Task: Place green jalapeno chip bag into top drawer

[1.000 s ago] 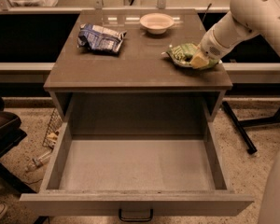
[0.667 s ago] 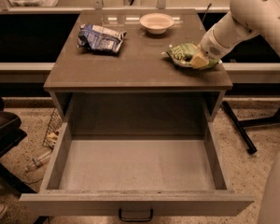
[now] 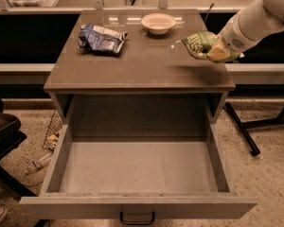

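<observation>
The green jalapeno chip bag (image 3: pixel 199 43) hangs just above the right front of the cabinet top (image 3: pixel 132 67) and casts a shadow on it. My gripper (image 3: pixel 217 52) comes in from the upper right on a white arm and is shut on the bag's right end. The top drawer (image 3: pixel 137 206) is pulled fully open below the cabinet top. Its grey inside is empty, and its dark handle (image 3: pixel 137 218) shows at the bottom edge.
A crumpled blue-and-white snack bag (image 3: pixel 102 38) lies at the back left of the cabinet top. A white bowl (image 3: pixel 158 22) stands at the back middle. A black stand leg (image 3: pixel 241 126) crosses the floor on the right. A dark seat (image 3: pixel 2 131) and floor clutter (image 3: pixel 40 162) are on the left.
The gripper has lifted the green bag off the cabinet top and carried it a little up and to the right. Nothing else moved.
</observation>
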Motion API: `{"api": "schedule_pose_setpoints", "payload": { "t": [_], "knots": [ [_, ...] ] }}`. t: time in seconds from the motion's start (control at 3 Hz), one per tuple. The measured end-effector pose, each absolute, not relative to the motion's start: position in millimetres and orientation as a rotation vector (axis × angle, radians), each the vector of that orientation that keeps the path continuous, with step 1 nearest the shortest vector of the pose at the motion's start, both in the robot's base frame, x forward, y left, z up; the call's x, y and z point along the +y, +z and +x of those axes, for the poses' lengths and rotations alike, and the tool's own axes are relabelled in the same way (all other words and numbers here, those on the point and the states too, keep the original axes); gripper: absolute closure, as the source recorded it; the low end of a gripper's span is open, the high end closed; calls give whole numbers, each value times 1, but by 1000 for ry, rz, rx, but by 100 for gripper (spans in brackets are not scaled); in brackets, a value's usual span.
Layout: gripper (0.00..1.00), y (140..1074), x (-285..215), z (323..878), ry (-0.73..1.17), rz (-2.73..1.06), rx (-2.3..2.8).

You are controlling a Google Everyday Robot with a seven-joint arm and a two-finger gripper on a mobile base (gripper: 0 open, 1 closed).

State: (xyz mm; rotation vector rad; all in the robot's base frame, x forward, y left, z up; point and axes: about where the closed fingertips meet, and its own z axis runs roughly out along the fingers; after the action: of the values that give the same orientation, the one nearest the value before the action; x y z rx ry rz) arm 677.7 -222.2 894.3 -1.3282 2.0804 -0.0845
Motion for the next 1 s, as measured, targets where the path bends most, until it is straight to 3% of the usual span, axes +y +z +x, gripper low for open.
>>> {"api": "schedule_pose_setpoints", "payload": {
  "t": [0.33,0.67,1.0],
  "knots": [
    [100,922,-233,641,-80,-1326,2059],
    [100,914,-241,592,61,-1388,2051],
    [100,890,-223,531,327,-1488,2007]
  ]
}}
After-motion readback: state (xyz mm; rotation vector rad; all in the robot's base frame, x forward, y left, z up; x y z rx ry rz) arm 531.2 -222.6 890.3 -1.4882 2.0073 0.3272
